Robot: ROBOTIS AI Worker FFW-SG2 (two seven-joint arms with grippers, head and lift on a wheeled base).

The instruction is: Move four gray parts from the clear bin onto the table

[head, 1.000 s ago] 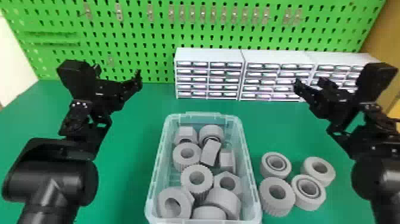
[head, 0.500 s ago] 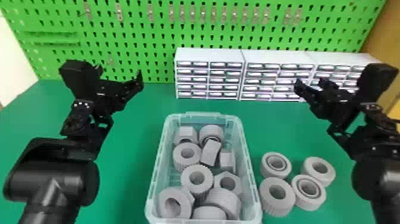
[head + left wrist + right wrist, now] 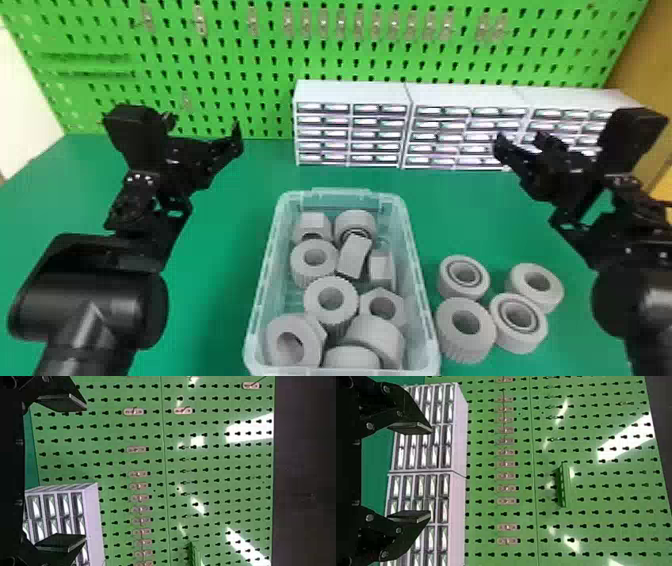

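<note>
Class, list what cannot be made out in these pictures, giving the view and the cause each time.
- Head view: any gray parts lying beneath the upper ones in the clear bin; the pile hides them.
- Head view: the bin's near outer wall; the bottom edge cuts it off.
- Head view: part of the rightmost drawer cabinet; the right hand blocks it.
- Head view: drawer contents; too small.

Workshop-style bench: green pegboard [image 3: 270,60] with metal hooks [image 3: 324,22], small-drawer cabinets [image 3: 352,125] (rows of them).
</note>
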